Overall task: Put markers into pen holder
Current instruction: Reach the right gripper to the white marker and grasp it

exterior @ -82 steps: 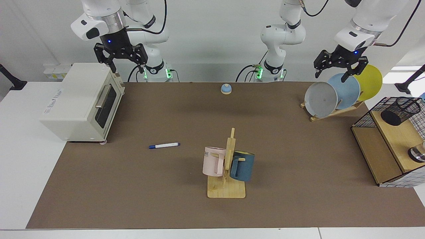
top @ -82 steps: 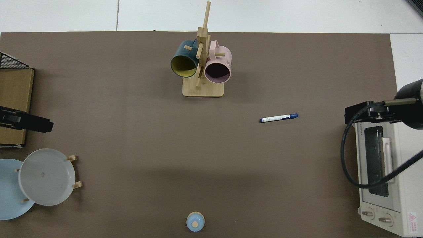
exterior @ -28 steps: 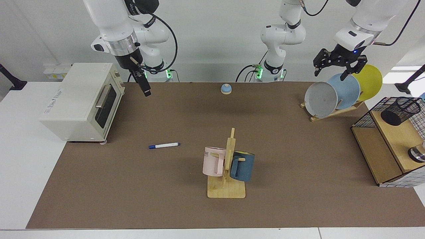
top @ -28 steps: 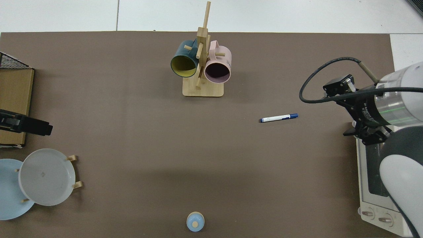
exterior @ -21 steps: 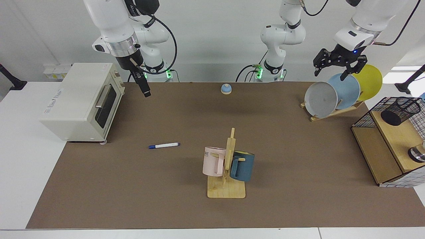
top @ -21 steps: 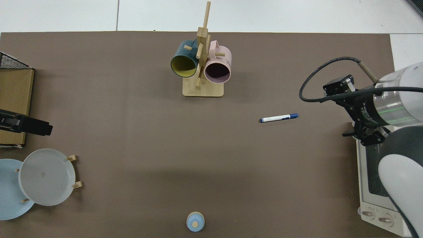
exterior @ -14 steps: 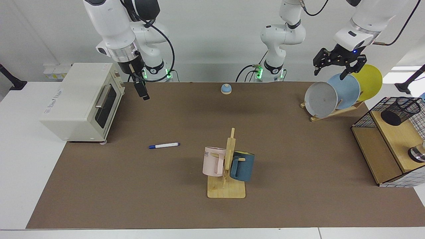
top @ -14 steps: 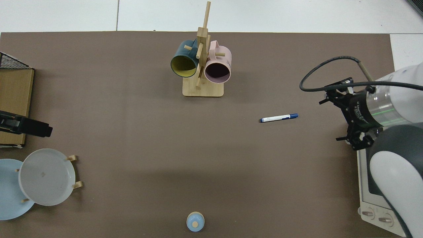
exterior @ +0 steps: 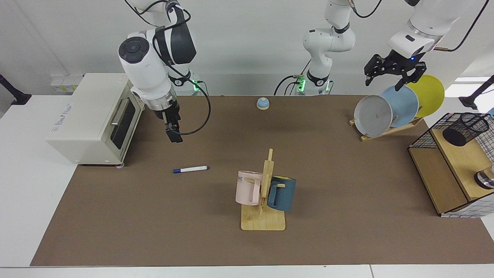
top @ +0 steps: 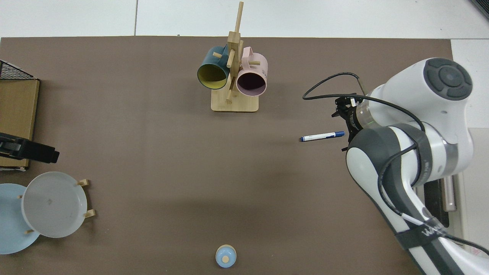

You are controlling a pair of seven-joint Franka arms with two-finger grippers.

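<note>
Now my right tool (exterior: 174, 136) hangs near the marker (exterior: 190, 169), which lies flat on the tabletop (exterior: 216, 135); the tool is open. I should straddle the barrel's middle. My left tool (exterior: 393, 76) waits, spread, above the plates (exterior: 399, 106).

I see a matt brown mat (exterior: 347, 185) covering the table, with a smooth plastic-looking marker (exterior: 190, 169) lying on it. The mug rack (exterior: 264, 208) and plate rack (exterior: 389, 130) look like pale unvarnished wood, and the pink mug (exterior: 247, 187) and blue mug (exterior: 281, 193) have a smooth, dull finish. The pen holder (exterior: 465, 129) is black wire mesh, and my arms' shells are glossy white plastic.
</note>
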